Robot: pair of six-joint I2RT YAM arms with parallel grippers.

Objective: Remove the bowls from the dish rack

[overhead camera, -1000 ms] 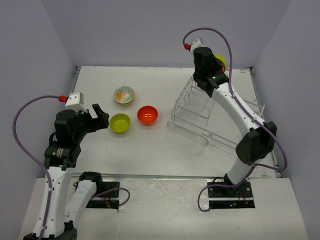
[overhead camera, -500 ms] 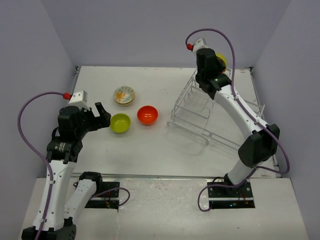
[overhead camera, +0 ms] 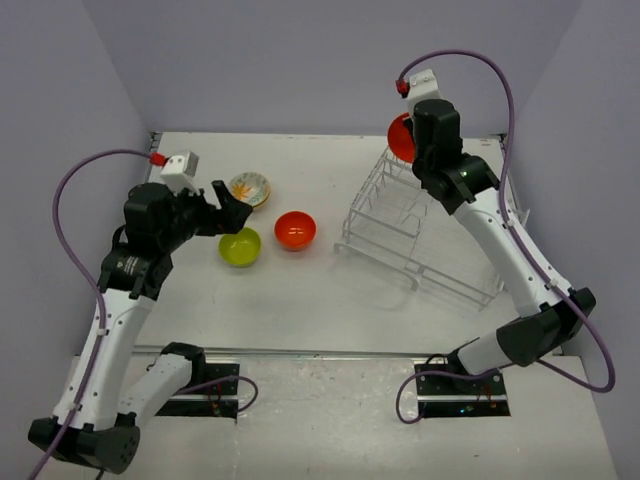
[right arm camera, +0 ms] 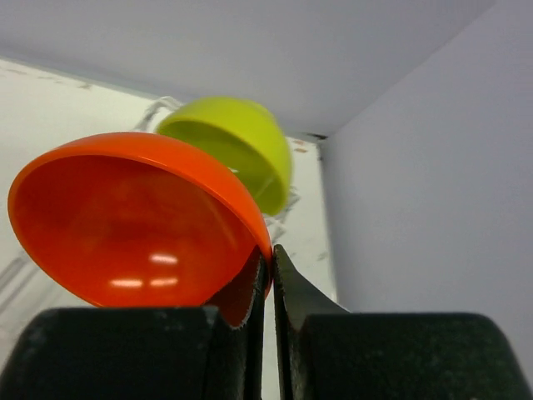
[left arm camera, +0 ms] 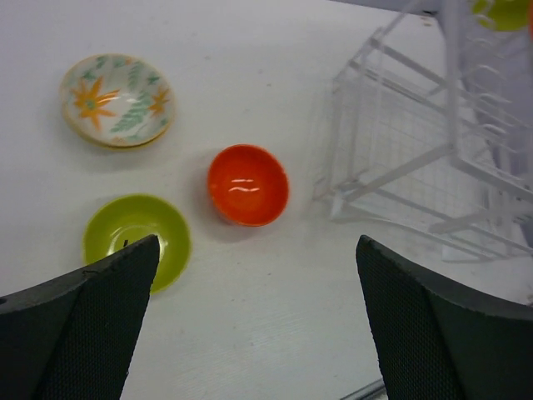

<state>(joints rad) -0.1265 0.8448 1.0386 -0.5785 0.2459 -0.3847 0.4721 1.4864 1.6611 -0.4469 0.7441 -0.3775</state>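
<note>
My right gripper (overhead camera: pixel 409 142) is shut on the rim of an orange-red bowl (overhead camera: pixel 400 138) and holds it above the far end of the white wire dish rack (overhead camera: pixel 420 232). In the right wrist view the fingers pinch that bowl's rim (right arm camera: pixel 166 217), and a lime-green bowl (right arm camera: pixel 241 146) stands behind it in the rack. My left gripper (overhead camera: pixel 232 213) is open and empty, above three bowls on the table: a patterned cream bowl (overhead camera: pixel 249 188), a lime-green bowl (overhead camera: pixel 240 246) and an orange-red bowl (overhead camera: pixel 295 230). The left wrist view shows the patterned bowl (left arm camera: pixel 115 100), the orange-red bowl (left arm camera: pixel 248 184) and the lime-green bowl (left arm camera: pixel 133 242).
The rack (left arm camera: pixel 433 158) stands on the right half of the table, its lower flat section reaching toward the near right. Purple walls close in the back and sides. The table's metal front edge (overhead camera: pixel 330 352) runs before the arm bases.
My right gripper has risen with the orange-red bowl, which now shows clear above the rack. My left arm has lifted and moved right toward the bowls on the table.
</note>
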